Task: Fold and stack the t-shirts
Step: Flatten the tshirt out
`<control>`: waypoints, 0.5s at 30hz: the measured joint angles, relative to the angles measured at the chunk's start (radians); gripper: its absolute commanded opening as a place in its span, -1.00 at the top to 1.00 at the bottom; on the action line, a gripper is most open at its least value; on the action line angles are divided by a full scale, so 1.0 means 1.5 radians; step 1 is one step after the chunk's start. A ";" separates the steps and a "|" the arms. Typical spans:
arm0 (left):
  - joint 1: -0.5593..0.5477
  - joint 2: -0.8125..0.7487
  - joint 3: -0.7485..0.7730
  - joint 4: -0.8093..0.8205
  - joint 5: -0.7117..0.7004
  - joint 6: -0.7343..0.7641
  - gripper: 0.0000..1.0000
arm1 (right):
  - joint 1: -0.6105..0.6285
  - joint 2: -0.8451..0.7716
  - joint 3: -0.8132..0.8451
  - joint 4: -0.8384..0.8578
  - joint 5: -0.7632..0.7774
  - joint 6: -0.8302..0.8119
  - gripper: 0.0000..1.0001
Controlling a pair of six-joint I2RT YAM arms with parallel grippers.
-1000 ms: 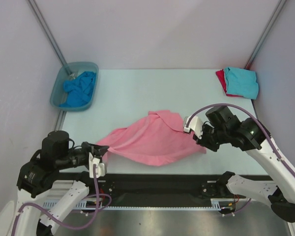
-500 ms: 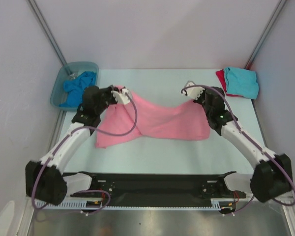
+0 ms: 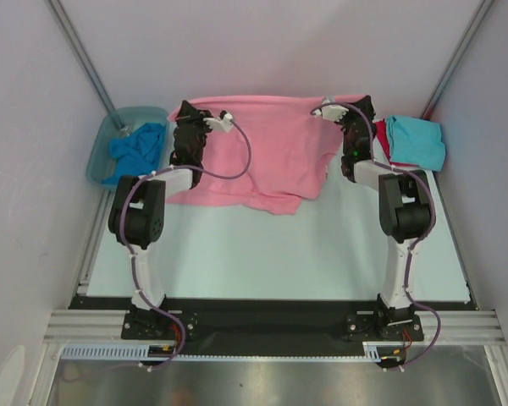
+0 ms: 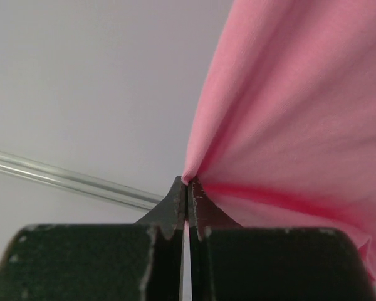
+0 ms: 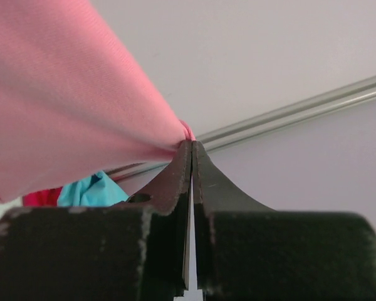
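Observation:
The light pink t-shirt (image 3: pixel 271 152) hangs stretched between both grippers at the back of the table, its lower edge resting on the tabletop. My left gripper (image 3: pixel 190 104) is shut on its left top corner, and in the left wrist view the pink cloth (image 4: pixel 288 125) fans out from the pinched tips (image 4: pixel 188 182). My right gripper (image 3: pixel 361 101) is shut on the right top corner; the pink cloth (image 5: pixel 62 94) runs left from those tips (image 5: pixel 191 143). A turquoise t-shirt (image 3: pixel 416 139) lies folded on a red one (image 3: pixel 378 134) at the back right. A brighter blue t-shirt (image 3: pixel 137 152) lies crumpled in the tub.
The grey-blue plastic tub (image 3: pixel 96 159) stands at the back left, beside the left arm. Both arms reach far out over the table (image 3: pixel 305 254). Metal frame poles (image 3: pixel 80 55) run along the back corners, and white walls close in three sides.
Both arms have swung from the near edge to the back of the table, carrying the pink t-shirt's corners apart so it now hangs spread wide.

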 measured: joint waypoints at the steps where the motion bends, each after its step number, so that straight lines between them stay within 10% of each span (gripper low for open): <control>1: -0.001 0.016 0.000 0.009 -0.002 0.004 0.99 | -0.002 0.022 0.017 0.008 -0.002 -0.005 1.00; 13: -0.008 0.173 0.029 0.101 -0.035 0.062 1.00 | -0.006 0.241 0.162 0.019 -0.002 -0.056 1.00; 14: -0.008 0.184 0.033 0.109 -0.036 0.069 0.99 | -0.006 0.249 0.167 0.019 -0.002 -0.059 0.93; 15: -0.009 0.198 0.039 0.118 -0.041 0.080 0.99 | -0.005 0.258 0.176 0.019 0.000 -0.062 0.42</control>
